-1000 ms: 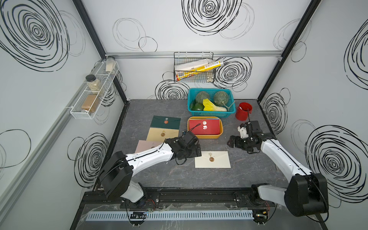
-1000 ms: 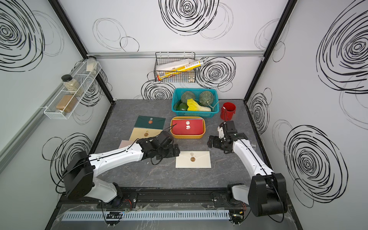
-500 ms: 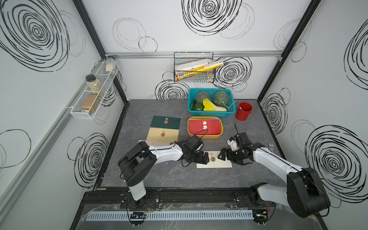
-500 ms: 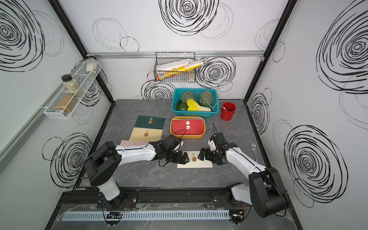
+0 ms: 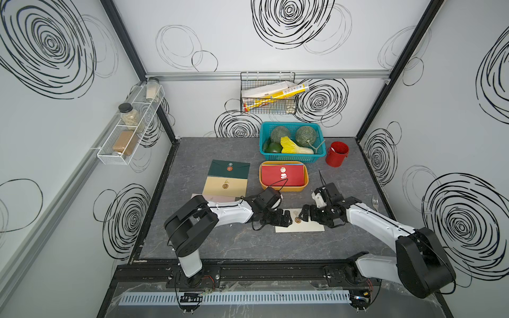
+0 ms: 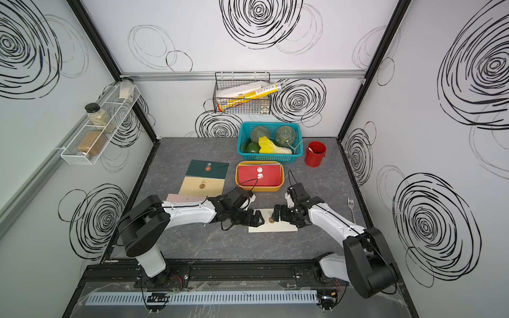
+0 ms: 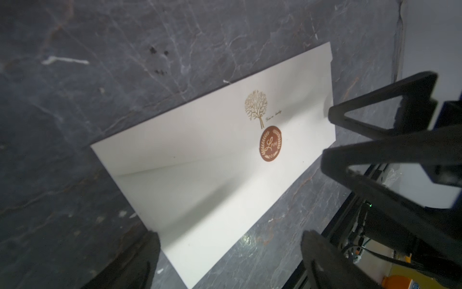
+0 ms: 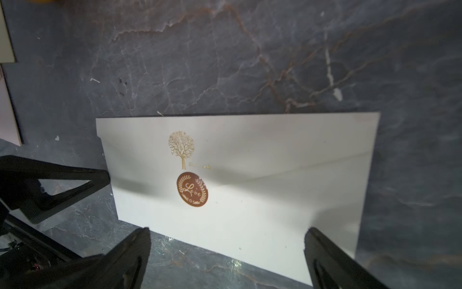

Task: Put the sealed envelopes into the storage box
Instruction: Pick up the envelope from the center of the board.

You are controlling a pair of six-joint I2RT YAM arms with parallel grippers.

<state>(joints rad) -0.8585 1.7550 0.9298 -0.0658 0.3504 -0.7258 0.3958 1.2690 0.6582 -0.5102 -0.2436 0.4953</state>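
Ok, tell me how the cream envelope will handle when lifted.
The cream envelope lies flat on the table, so it is probably thin, light and hard to get under. Being paper, it likely sags if lifted by one end.

Left pincer [image 5: 286, 219] over cream envelope [image 5: 308, 227]

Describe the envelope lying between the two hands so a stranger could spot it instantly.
On the grey marbled table, look toward the front, between the left hand and right hand. The cream envelope lies flat there; unlike the green envelope and tan envelope further left, it is whitish, with a gold tree beside a round brown seal.
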